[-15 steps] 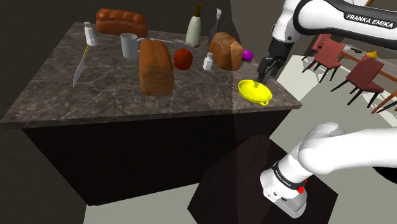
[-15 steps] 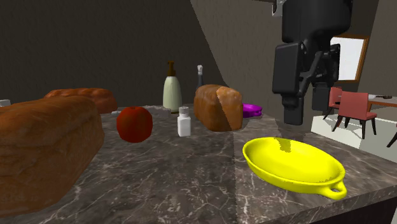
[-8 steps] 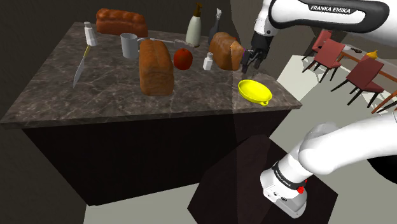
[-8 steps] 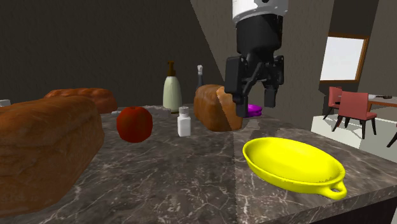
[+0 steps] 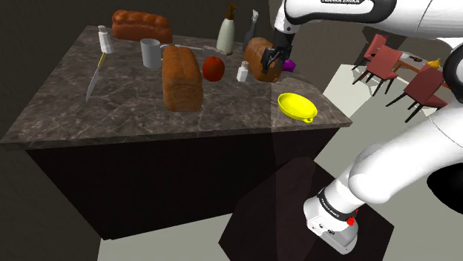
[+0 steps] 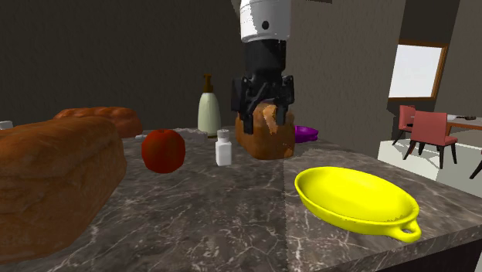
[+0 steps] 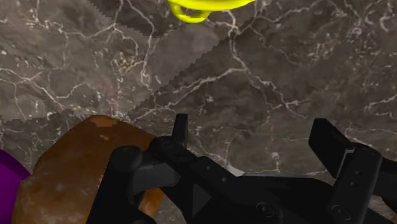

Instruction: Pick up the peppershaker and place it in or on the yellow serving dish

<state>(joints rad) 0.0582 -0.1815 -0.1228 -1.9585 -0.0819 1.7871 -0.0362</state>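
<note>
In the shoulder view the claw (image 5: 273, 67) hangs over the right end of a brown loaf (image 5: 258, 58) on the dark marbled worktop (image 5: 133, 104). The white peppershaker (image 5: 243, 71) stands upright just left of that loaf, beside a red fruit (image 5: 214, 68), untouched. The yellow serving dish (image 5: 297, 106) lies near the worktop's front right corner, apart from both.

In the second exterior view the claw (image 6: 268, 116) points down in front of the loaf (image 6: 266, 137), perhaps brushing its top. The peppershaker (image 6: 224, 147) stands between fruit (image 6: 163, 150) and loaf; the dish (image 6: 355, 201) is nearer the camera.

In the wrist view the claw (image 7: 261, 143) is spread wide over bare worktop (image 7: 286, 76), the loaf (image 7: 76, 165) beside one finger and the dish's handle (image 7: 191, 11) farther off.
</note>
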